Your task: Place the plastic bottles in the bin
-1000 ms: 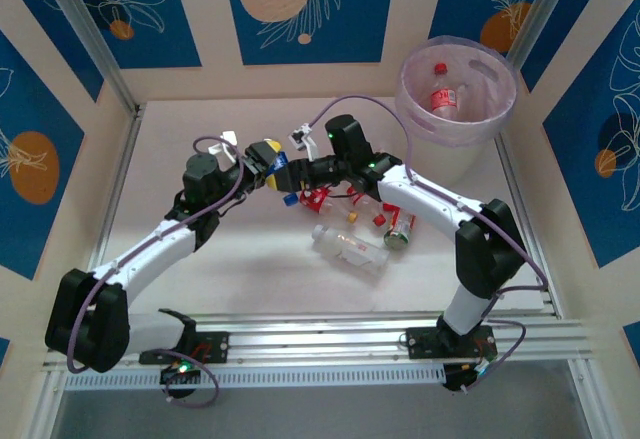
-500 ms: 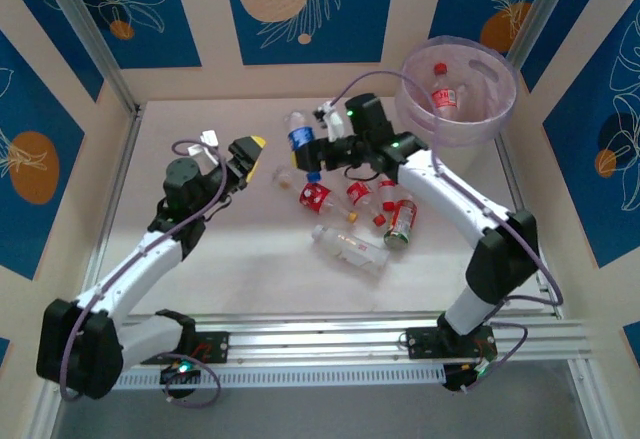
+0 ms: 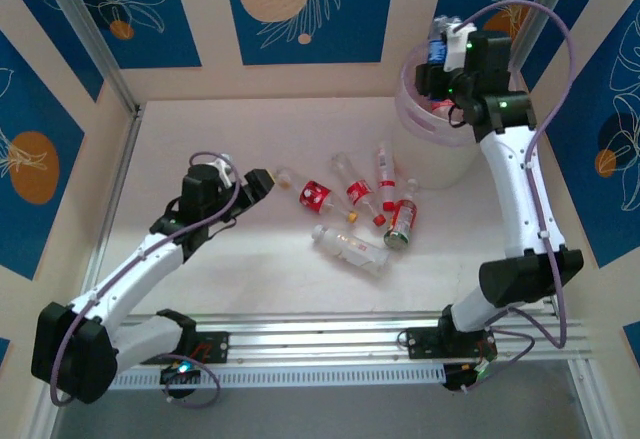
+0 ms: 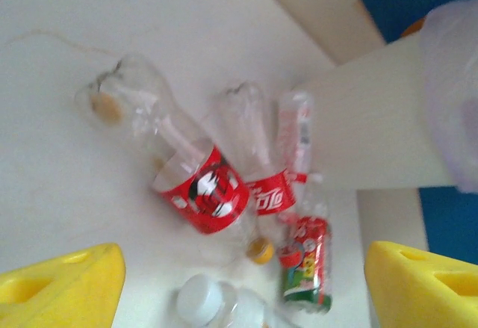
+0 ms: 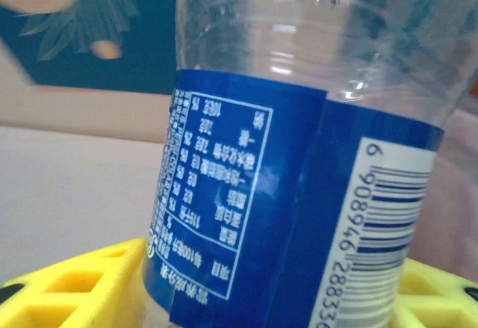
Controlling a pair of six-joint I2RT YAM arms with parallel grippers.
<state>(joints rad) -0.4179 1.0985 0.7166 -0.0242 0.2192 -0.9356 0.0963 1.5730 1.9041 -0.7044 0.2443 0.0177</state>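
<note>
Holds a clear bottle (image 5: pixel 299 59) with blue label and barcode between the yellow fingers (image 5: pixel 75 287) of the right gripper (image 5: pixel 261 294). Behind, blue wall panel (image 5: pixel 112 14), upper left.

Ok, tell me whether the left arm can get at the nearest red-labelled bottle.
Probably yes: the left gripper is open, aimed at that red-labelled bottle lying close ahead, with nothing between them.

Left arm (image 3: pixel 150 254) reaches low, jaws apart; right arm (image 3: pixel 520 179) stretched far, jaws seemingly clamped.
</note>
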